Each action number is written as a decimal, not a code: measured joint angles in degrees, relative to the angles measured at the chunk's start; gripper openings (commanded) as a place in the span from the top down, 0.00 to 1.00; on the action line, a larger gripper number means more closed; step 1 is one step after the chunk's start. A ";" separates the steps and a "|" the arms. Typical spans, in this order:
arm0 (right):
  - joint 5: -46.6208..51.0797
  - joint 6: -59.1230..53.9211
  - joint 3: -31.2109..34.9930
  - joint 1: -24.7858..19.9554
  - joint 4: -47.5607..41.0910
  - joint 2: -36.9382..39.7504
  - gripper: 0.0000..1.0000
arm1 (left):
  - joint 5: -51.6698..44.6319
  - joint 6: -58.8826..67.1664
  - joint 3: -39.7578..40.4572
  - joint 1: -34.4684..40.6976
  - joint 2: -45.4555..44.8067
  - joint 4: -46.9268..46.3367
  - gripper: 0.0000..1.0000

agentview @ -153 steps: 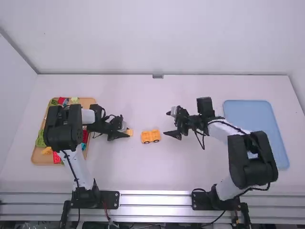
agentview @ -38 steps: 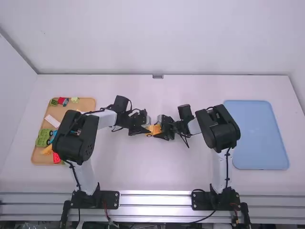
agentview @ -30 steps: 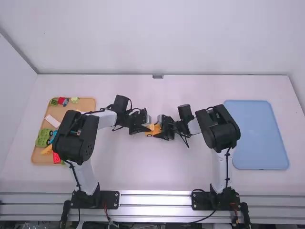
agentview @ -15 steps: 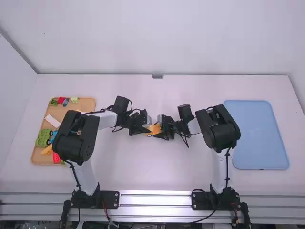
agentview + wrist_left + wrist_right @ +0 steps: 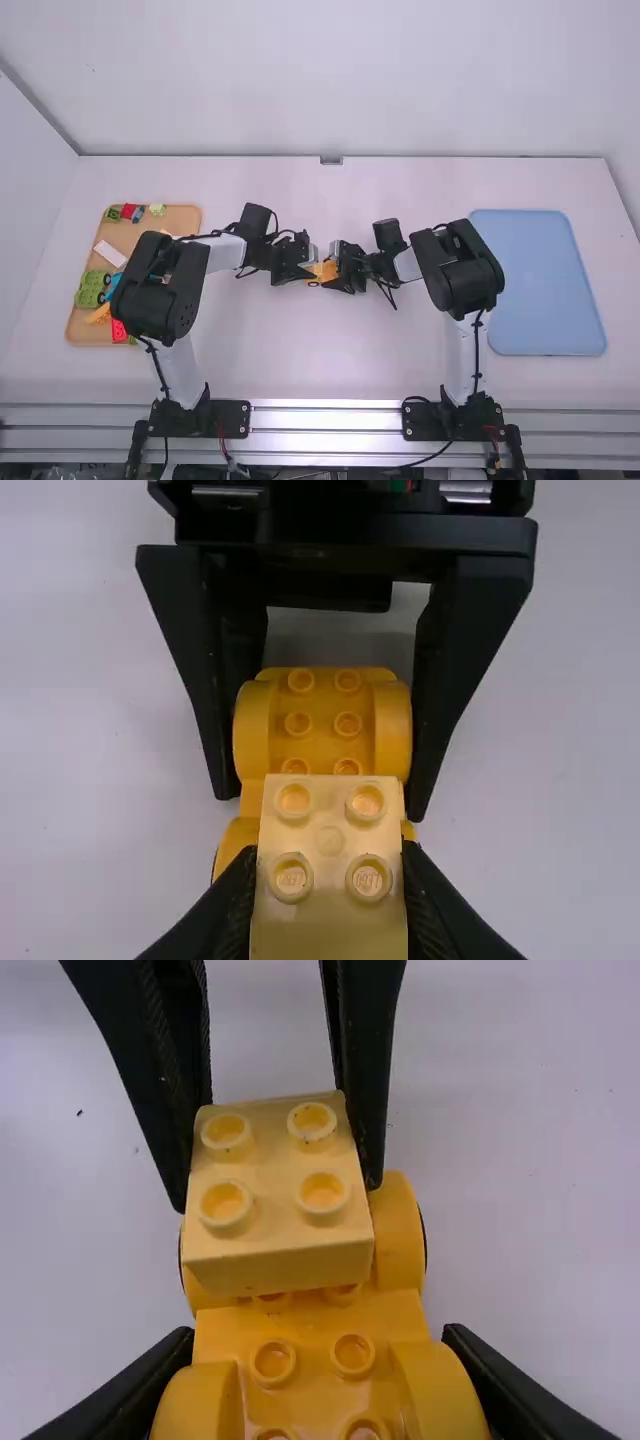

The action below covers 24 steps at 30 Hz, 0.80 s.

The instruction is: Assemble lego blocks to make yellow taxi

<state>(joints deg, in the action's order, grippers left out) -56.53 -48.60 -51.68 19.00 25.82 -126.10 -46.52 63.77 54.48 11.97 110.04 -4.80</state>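
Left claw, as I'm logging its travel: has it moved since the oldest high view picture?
Yes. In the high view, the left claw has moved to the right, farther from the wooden tray.

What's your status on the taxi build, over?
Left gripper: jaws shut on pale yellow block. Right gripper: jaws shut on orange-yellow wheeled base. Block over base's end, seating unclear. Possible snag: grippers close together.

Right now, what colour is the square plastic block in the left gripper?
Pale yellow block, clearest in the right wrist view.
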 measured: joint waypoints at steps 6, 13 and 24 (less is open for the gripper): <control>-0.02 0.02 0.00 0.00 -0.02 0.00 0.42 | 0.11 0.02 -0.02 0.00 0.00 0.20 0.98; -0.04 0.07 0.00 0.00 -0.04 0.00 0.42 | 0.57 -0.20 -0.02 0.00 0.00 0.72 0.98; -0.07 0.02 0.00 0.00 -0.04 0.00 0.39 | 0.96 -0.39 -0.02 0.09 0.00 0.76 0.84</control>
<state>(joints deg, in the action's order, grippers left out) -56.60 -48.58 -51.68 19.00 25.78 -126.10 -45.56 63.37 54.46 12.05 110.04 -4.03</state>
